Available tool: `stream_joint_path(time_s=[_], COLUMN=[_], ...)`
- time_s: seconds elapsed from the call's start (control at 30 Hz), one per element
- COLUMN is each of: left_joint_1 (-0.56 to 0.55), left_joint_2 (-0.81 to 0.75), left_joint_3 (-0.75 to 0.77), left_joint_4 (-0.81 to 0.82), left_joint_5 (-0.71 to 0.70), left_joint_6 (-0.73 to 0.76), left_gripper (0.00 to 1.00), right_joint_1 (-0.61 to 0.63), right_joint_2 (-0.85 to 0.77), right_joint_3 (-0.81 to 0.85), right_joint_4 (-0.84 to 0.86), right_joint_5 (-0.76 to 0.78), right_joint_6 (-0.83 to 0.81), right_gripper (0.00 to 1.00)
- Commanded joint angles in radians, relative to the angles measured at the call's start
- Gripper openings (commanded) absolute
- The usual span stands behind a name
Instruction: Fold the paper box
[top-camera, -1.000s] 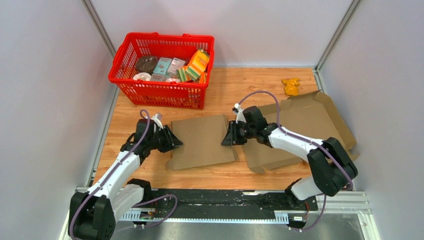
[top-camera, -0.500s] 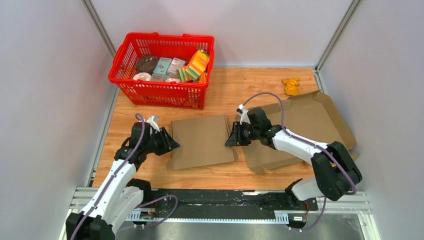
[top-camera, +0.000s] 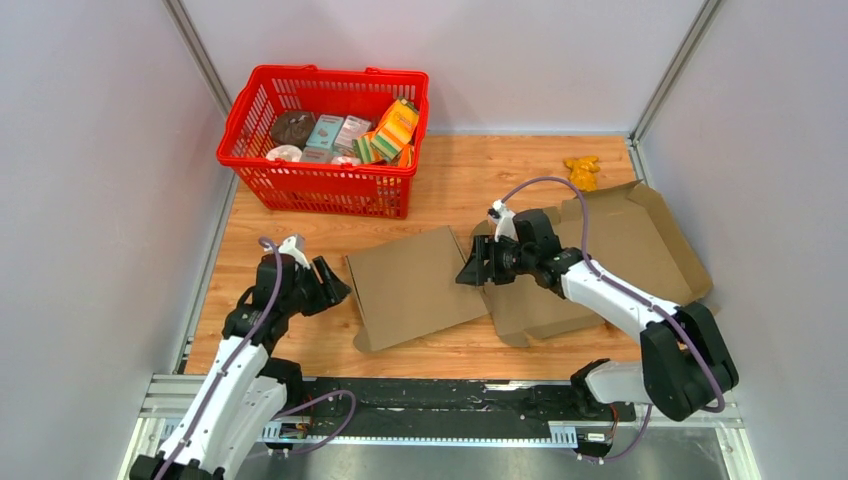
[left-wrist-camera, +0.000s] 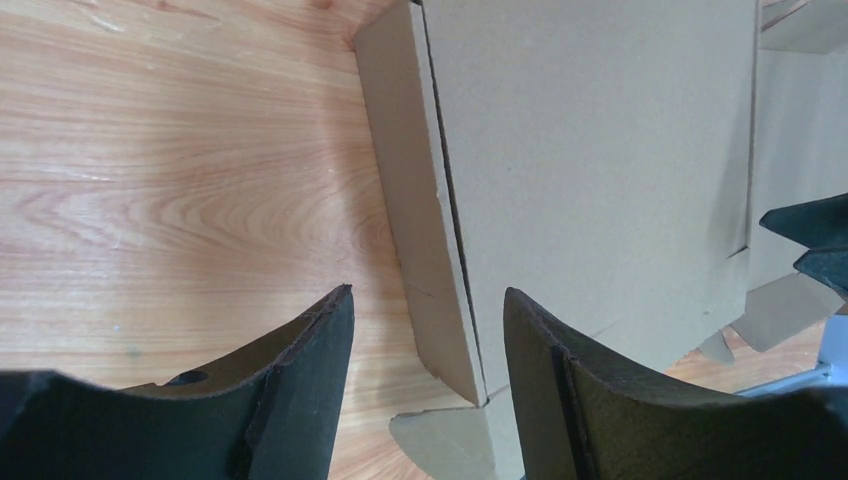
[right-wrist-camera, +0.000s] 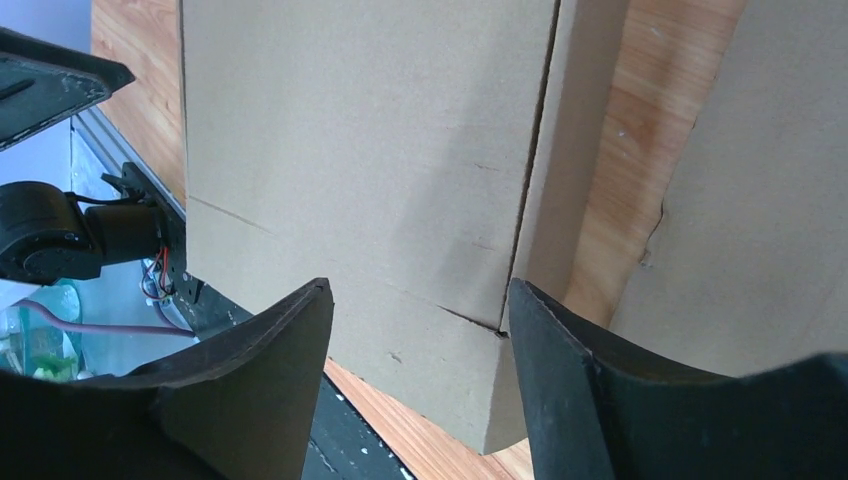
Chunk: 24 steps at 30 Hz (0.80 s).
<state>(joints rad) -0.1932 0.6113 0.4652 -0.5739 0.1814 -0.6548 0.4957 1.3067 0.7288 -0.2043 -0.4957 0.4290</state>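
Mid-table, on the pale wood-grain tabletop (top-camera: 450, 180), the paper box (top-camera: 415, 285) lies flat: a plain brown cardboard panel, matte and unprinted, set slightly askew to the table's edges. The left wrist view shows a narrow side flap (left-wrist-camera: 415, 230) running along a scored crease on its near edge, with a small rounded tab at the corner.

The left gripper (top-camera: 335, 283) sits low just beside the box's left edge. Its black, curved fingers (left-wrist-camera: 310, 360) are spread wide and hold nothing; whether they touch the flap cannot be told. The right gripper (top-camera: 468, 272) is at the opposite edge, its jaws likewise wide apart and holding nothing, with the box's creased right margin showing between them in the right wrist view.

Right of the box, a larger cardboard sheet (top-camera: 620, 240) of the same brown lies unfolded with raised, angular flaps. A red plastic lattice basket (top-camera: 300, 185) stands at the far left, holding coloured packets (top-camera: 395, 128) whose print is too small to read. A small yellow toy (top-camera: 582, 172) lies near the far right corner.
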Motion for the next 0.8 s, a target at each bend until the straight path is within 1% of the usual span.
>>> stream_joint_path(time_s=[0.0,0.1,0.17,0.37,0.43,0.47,0.5,0.57,0.63,0.67,0.7,0.73,0.77], left_joint_1=[0.001,0.001,0.001,-0.002,-0.015,-0.021,-0.028,-0.041,-0.046,-0.046,-0.046,-0.046,-0.046], left_joint_2=[0.09,0.116,0.117,0.125,0.123,0.125,0.127,0.142,0.142,0.133,0.116,0.07,0.044], left_joint_3=[-0.033,-0.051,-0.077,-0.177,-0.194,-0.201,-0.203,-0.195,-0.157,-0.133,-0.103,-0.049,-0.021], left_joint_4=[0.144,0.195,0.22,0.313,0.338,0.345,0.353,0.362,0.318,0.26,0.098,0.018,-0.062], left_joint_5=[0.079,0.116,0.131,0.208,0.217,0.214,0.216,0.222,0.219,0.152,0.098,0.04,-0.064], left_joint_6=[-0.031,-0.046,-0.06,-0.129,-0.143,-0.143,-0.147,-0.147,-0.131,-0.115,-0.088,-0.08,-0.077], left_gripper=[0.65,0.65,0.65,0.65,0.65,0.65,0.65,0.65,0.66,0.68,0.71,0.71,0.72], right_joint_1=[-0.003,-0.005,-0.006,-0.002,0.006,0.012,0.024,0.038,0.038,0.04,0.038,0.038,0.04], right_joint_2=[0.019,0.006,0.015,0.086,0.098,0.115,0.123,0.135,0.129,0.108,0.091,0.05,0.033], right_joint_3=[0.001,-0.005,-0.015,-0.04,-0.045,-0.046,-0.048,-0.052,-0.052,-0.037,-0.028,-0.02,-0.017], right_joint_4=[0.019,0.014,0.034,0.14,0.169,0.205,0.247,0.304,0.309,0.228,0.157,0.041,-0.007], right_joint_5=[-0.031,0.031,0.043,-0.033,-0.069,-0.108,-0.128,-0.159,-0.158,-0.103,-0.058,-0.016,0.049], right_joint_6=[-0.062,-0.07,-0.07,-0.015,0.034,0.056,0.107,0.157,0.189,0.174,0.153,0.104,0.084], right_gripper=[0.69,0.7,0.72,0.73,0.73,0.72,0.72,0.72,0.73,0.73,0.74,0.76,0.79])
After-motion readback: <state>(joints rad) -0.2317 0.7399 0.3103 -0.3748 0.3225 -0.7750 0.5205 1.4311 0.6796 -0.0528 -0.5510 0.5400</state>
